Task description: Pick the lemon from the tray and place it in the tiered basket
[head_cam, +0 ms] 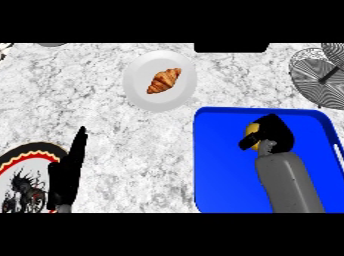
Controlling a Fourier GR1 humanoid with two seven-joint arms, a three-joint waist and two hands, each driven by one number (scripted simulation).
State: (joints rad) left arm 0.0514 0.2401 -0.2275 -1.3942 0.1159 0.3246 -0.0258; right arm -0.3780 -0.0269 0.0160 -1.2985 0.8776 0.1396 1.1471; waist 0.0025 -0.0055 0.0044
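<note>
Your right hand (272, 132) curls its fingers round the round yellow lemon (252, 131); lift straight up, clearing the rim of the glossy blue rectangular tray (227, 172).

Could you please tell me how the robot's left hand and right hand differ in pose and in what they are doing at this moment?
The left hand is open, fingers straight, while the right hand has its fingers curled. The left hand holds nothing; the right hand is closed round the lemon. The left hand rests over the counter beside the patterned plate, the right hand over the blue tray. Both are black.
</note>
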